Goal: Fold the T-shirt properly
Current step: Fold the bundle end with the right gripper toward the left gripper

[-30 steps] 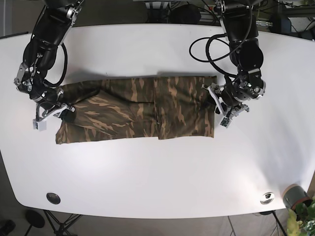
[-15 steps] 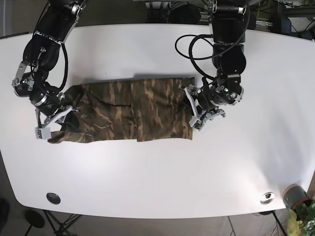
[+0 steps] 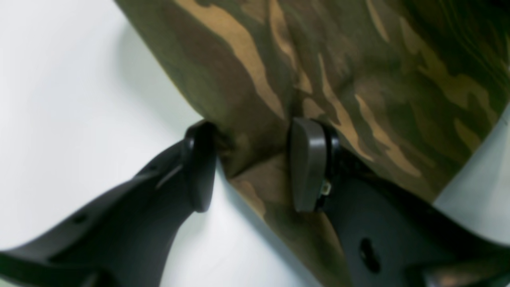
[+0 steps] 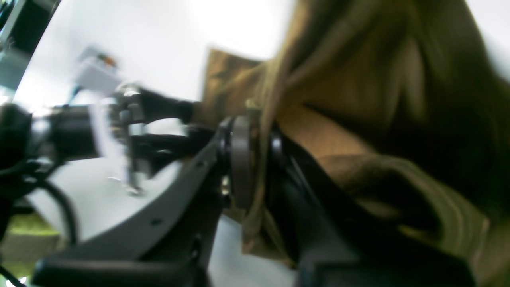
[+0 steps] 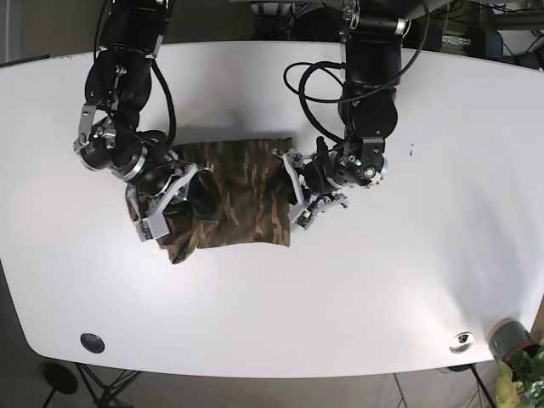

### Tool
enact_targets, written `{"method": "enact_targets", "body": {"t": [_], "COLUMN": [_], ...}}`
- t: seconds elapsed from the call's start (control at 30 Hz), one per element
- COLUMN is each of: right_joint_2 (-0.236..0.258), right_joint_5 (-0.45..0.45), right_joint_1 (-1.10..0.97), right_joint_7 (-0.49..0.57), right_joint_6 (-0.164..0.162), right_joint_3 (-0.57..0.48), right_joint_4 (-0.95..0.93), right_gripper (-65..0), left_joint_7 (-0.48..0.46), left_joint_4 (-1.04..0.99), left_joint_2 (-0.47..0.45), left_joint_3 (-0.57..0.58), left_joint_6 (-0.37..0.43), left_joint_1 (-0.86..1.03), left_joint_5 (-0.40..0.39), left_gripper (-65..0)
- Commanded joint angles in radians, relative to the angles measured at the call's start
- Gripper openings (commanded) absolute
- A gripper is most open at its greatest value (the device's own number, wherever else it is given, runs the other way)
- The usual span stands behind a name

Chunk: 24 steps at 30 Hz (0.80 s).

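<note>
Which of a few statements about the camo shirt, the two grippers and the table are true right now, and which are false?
1. The left gripper has T-shirt fabric between its fingers. True.
2. The right gripper is open over bare table. False: it is shut on the T-shirt.
3. The T-shirt lies spread flat to full width. False: it is bunched between the arms.
4. The table is white. True.

A white counter (image 5: 255,306) carries a black disc (image 5: 92,342) and a metal cap (image 5: 461,342) near its front edge; a plant (image 5: 520,374) stands beside.
</note>
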Motion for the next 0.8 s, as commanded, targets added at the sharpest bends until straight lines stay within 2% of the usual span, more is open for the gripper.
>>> {"method": "enact_targets", "body": {"t": [0.0,0.07,0.23,0.33,0.67,0.73,0.77], "right_joint_2": [-0.030,-0.044,-0.077,-0.079,-0.079,-0.079,-0.079], "right_joint_5": [0.025,0.005,-0.064,-0.083,-0.083,-0.083,-0.083], "right_joint_1": [0.021,0.021,0.019,0.032,0.068,0.068,0.068], "right_joint_7": [0.033,0.042,0.142,0.183,0.260,0.275,0.281], "right_joint_6": [0.011,0.011,0.011,0.009,0.009,0.009,0.009], "right_joint_3": [-0.029,-0.055,-0.121,-0.156,-0.165,-0.167,-0.167], "right_joint_4": [-0.025,-0.039,-0.062,-0.097,-0.233,-0.247,-0.250], "right_gripper": [-62.8,-62.8,-62.8,-62.5,-62.3,-60.4,-56.4], "left_joint_7": [0.010,0.010,0.010,0.010,0.010,0.010,0.010], "left_joint_4": [0.005,0.007,0.007,0.007,0.005,0.005,0.005], "left_joint_2": [0.007,0.019,0.027,0.027,0.030,0.030,0.030], "left_joint_3": [0.011,0.011,0.006,0.008,0.006,0.006,0.006], "left_joint_6": [-0.004,-0.004,-0.004,-0.004,-0.004,-0.004,-0.004], "left_joint_1": [-0.009,-0.007,-0.007,-0.007,-0.007,-0.007,-0.007], "left_joint_5": [-0.001,-0.001,-0.001,-0.001,-0.001,-0.001,-0.001], "left_gripper": [-38.2,-38.2,-38.2,-38.2,-38.2,-38.2,-38.2]}}
